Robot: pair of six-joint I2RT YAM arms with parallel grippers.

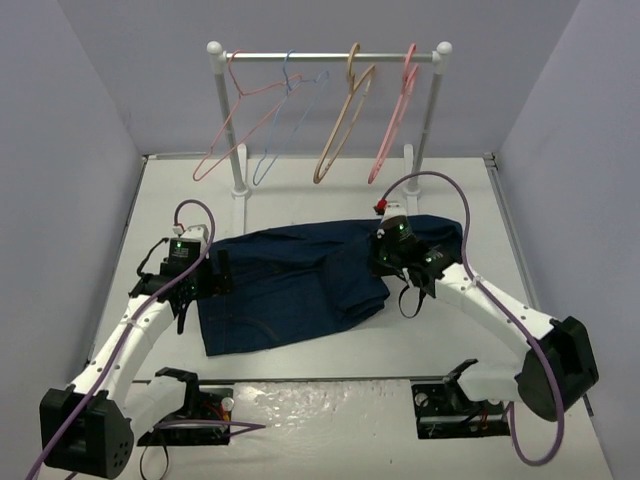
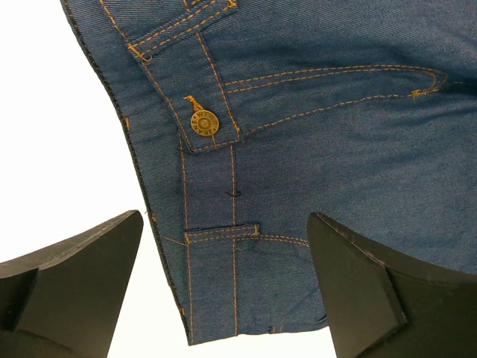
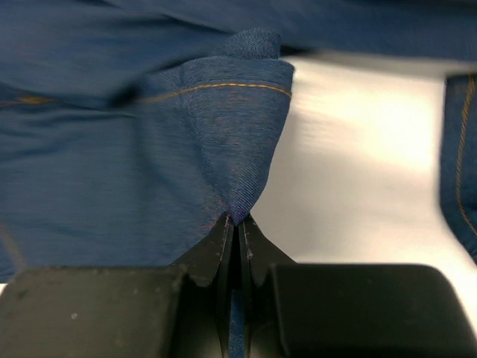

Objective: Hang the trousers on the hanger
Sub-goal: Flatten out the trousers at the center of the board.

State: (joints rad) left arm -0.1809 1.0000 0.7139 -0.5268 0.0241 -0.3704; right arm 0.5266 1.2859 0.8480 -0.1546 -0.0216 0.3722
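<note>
The dark navy trousers point(image 1: 290, 280) lie spread across the middle of the table, legs folded over toward the right. My right gripper point(image 1: 385, 262) is shut on a pinched fold of the trousers point(image 3: 223, 134) at the leg end, with cloth showing between its fingertips point(image 3: 237, 221). My left gripper point(image 1: 212, 272) hovers open over the waistband corner point(image 2: 223, 246), one finger on each side of it, near the brass button point(image 2: 203, 123). The tan hanger point(image 1: 343, 125) hangs on the rail at the back, between the blue and the right pink hanger.
The white rack point(image 1: 240, 130) stands at the back of the table. On its rail hang a pink hanger point(image 1: 235, 125), a light-blue hanger point(image 1: 285, 120), a tan hanger and another pink hanger point(image 1: 395, 120). Grey walls close in both sides.
</note>
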